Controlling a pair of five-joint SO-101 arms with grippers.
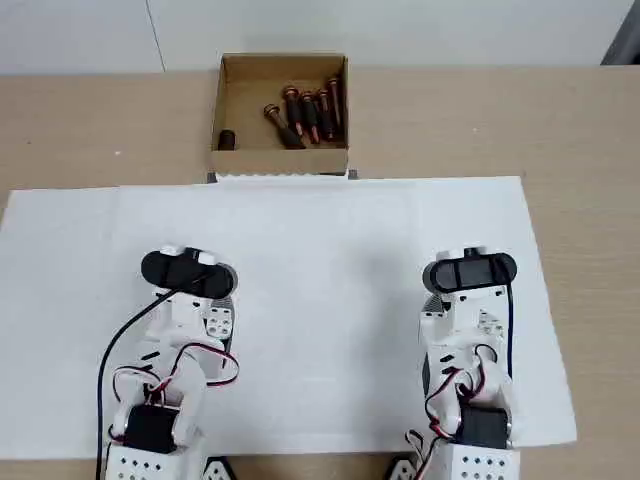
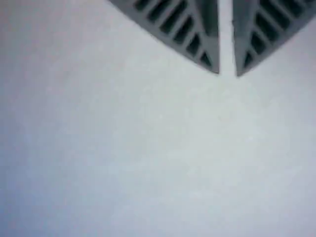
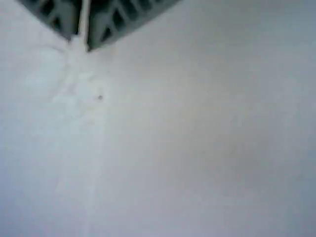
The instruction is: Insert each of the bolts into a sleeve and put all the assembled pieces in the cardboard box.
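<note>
We see the left gripper (image 2: 226, 73) and right gripper (image 3: 81, 47) each narrowed to a slit over the white sheet (image 1: 330, 230), well apart from the assembled pieces (image 1: 312, 112) lying inside the cardboard box (image 1: 245, 95) beyond it.

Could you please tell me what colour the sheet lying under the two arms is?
White. The sheet is plain, with no pattern, and shows best in the high view.

Bolts (image 1: 310, 112) in cardboard box (image 1: 283, 158), box behind paper sheet (image 1: 330, 280) on table (image 1: 100, 130)
</note>
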